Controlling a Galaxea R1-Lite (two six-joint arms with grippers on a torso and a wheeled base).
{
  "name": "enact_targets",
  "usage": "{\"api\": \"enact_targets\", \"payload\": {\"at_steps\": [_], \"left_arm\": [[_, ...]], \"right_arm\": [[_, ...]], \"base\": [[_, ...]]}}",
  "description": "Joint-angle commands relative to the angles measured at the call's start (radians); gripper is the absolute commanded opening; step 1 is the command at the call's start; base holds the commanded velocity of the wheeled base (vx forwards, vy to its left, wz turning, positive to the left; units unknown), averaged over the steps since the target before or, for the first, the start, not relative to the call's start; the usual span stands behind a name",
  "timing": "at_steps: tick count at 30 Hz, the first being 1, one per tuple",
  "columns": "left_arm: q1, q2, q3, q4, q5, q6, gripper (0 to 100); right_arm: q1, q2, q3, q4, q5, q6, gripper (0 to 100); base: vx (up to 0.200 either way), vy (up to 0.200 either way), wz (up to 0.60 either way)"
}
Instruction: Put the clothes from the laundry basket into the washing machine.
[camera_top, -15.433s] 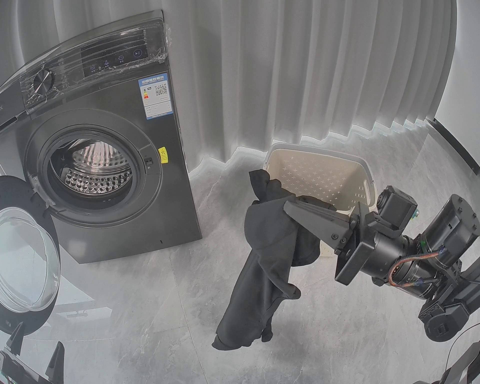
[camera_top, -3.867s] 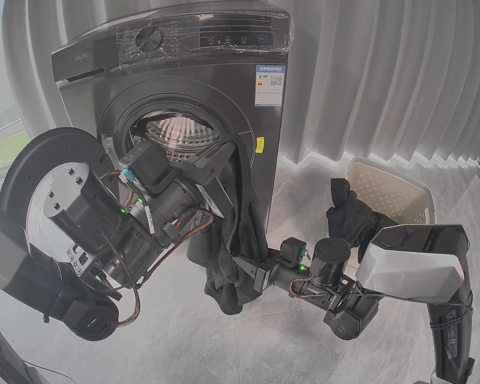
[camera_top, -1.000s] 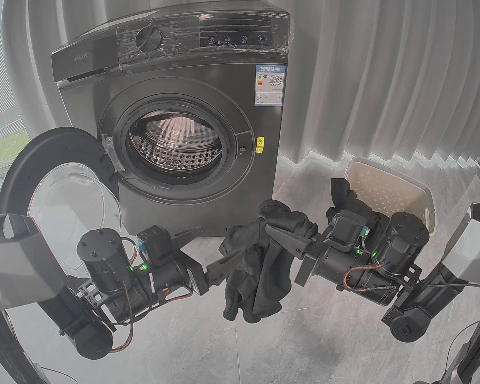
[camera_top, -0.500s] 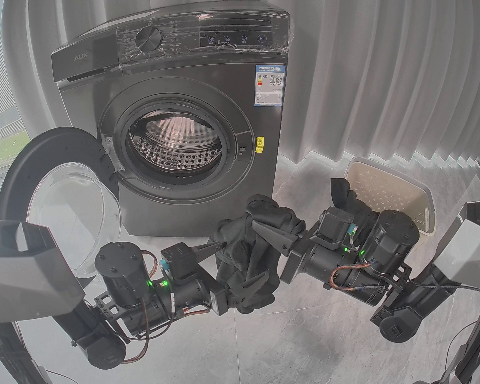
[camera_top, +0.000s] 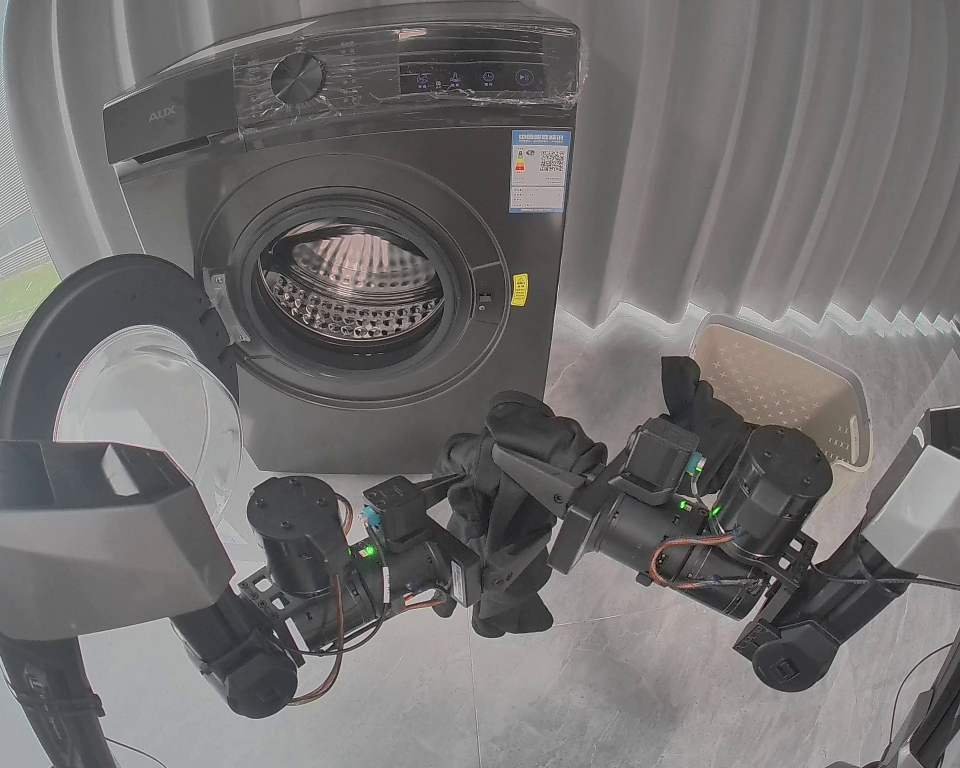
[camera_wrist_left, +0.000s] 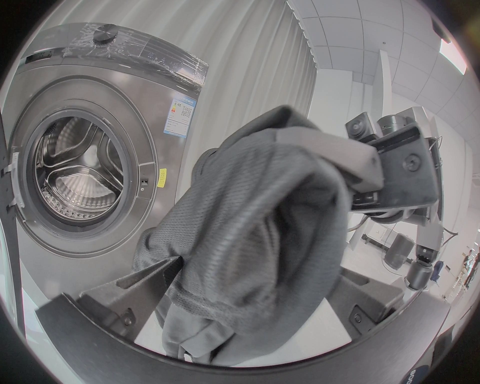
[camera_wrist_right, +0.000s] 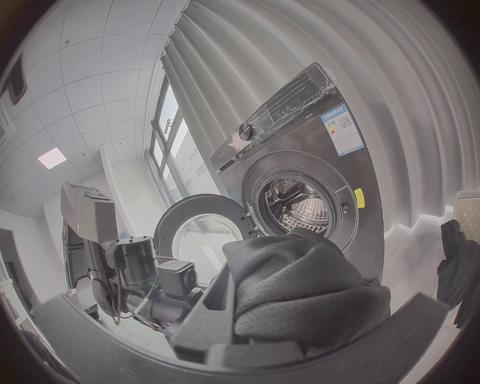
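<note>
Progress: nothing loaded, I'd judge. The steel drum (camera_top: 350, 285) of the grey front-loading washing machine (camera_top: 400, 140) looks bare. Black mesh garment (camera_top: 520, 500) hangs just before the machine, clamped in right claw (camera_wrist_right: 310, 295). Left claw (camera_wrist_left: 260, 272) is spread wide around its lower part. Second dark garment (camera_top: 690, 400) is draped over cream plastic laundry basket (camera_top: 800, 345).

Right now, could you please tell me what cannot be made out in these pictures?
Cream plastic laundry basket bottom: head view, hidden by the right arm and a draped black cloth.
Right gripper second finger: head view, buried in the held dark grey garment.
Steel drum floor: head view, behind the front ring.
</note>
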Motion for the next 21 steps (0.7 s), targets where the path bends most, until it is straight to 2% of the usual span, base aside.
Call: {"api": "enact_targets", "payload": {"at_steps": [1,11,12,17,21], "left_arm": [[0.021,0.058,-0.045,-0.001,0.001,0.004,100],[0.039,0.070,-0.073,-0.001,0.023,0.006,100],[0.038,0.066,-0.074,-0.001,0.023,0.004,0],[0.041,0.024,-0.073,-0.002,0.030,-0.002,0],[0.042,-0.039,-0.071,-0.001,0.037,-0.011,0]], "right_arm": [[0.001,-0.005,0.003,-0.001,0.001,-0.001,0],[0.001,-0.005,0.003,-0.001,-0.001,-0.001,0],[0.001,-0.005,0.003,-0.002,-0.001,-0.001,0],[-0.019,0.001,0.009,-0.002,-0.019,-0.001,0],[-0.074,0.013,0.018,-0.001,-0.041,-0.001,0]], "base": [[0.000,0.000,0.00],[0.000,0.000,0.00],[0.000,0.000,0.00],[0.000,0.000,0.00],[0.000,0.000,0.00]]}}
